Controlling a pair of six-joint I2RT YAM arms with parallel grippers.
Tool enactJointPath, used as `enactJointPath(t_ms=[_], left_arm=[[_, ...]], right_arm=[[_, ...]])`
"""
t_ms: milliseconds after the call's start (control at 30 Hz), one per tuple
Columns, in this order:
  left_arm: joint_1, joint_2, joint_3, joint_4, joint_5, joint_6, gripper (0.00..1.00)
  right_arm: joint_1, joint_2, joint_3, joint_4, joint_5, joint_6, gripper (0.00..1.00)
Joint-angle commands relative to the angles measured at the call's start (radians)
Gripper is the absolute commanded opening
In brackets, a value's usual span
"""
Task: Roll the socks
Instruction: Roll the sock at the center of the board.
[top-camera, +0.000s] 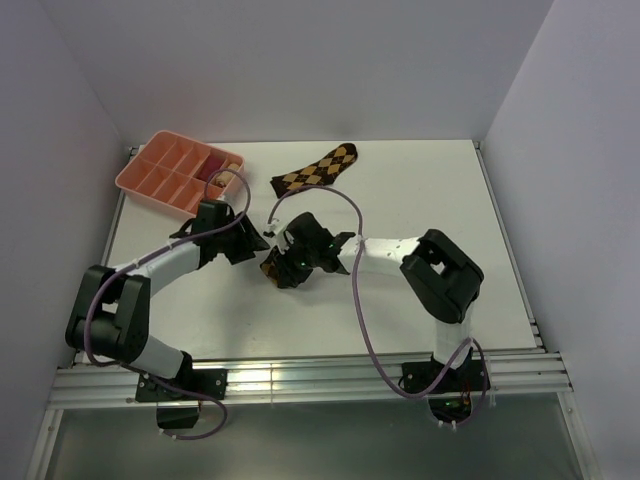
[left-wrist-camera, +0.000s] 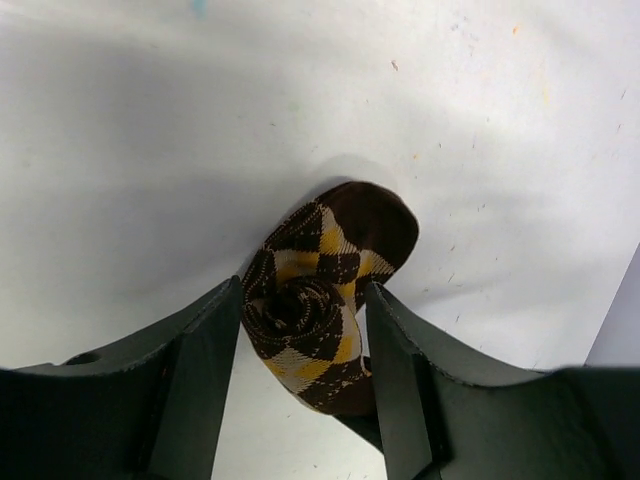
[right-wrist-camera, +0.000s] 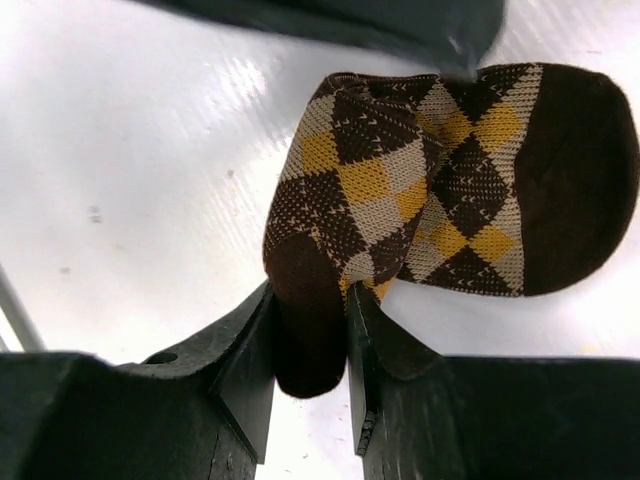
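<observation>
One argyle sock (top-camera: 270, 268) lies between my two grippers at the table's middle. In the left wrist view its rolled end (left-wrist-camera: 300, 325) shows a spiral, and my left gripper (left-wrist-camera: 303, 288) is part open at that roll, not holding it. My right gripper (right-wrist-camera: 309, 295) is shut on the same sock's plain dark brown end (right-wrist-camera: 310, 340), while the patterned part (right-wrist-camera: 440, 190) spreads out beyond the fingers. The second sock (top-camera: 318, 168) lies flat and unrolled farther back. In the top view the left gripper (top-camera: 250, 248) and the right gripper (top-camera: 285, 265) nearly meet.
A pink compartment tray (top-camera: 130, 180) stands at the back left, with a reddish roll (top-camera: 214, 166) and a beige roll (top-camera: 233, 160) in its right-hand compartments. Purple cables loop over both arms. White walls close in the table on three sides.
</observation>
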Motion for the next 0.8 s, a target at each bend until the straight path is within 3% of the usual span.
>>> enactJointPath(t_ms=[0,200,433,767], left_arm=[[0.019,-0.065,-0.05,0.058,-0.026,-0.062,0.58],[0.024,-0.014,-0.069,0.088,0.01,-0.068,0.54],[0.024,0.131,0.037,0.084,0.056,0.005,0.34],[-0.012,0.28,0.109,0.061,0.125,0.056,0.2]], right_arm=[[-0.022,0.04,0.053,-0.053,-0.181,0.029,0.0],[-0.023,0.04,0.064,-0.07,-0.165,0.008,0.0],[-0.017,0.029,0.07,-0.095,-0.109,-0.017,0.0],[0.021,-0.003,0.124,-0.148,-0.017,-0.082,0.0]])
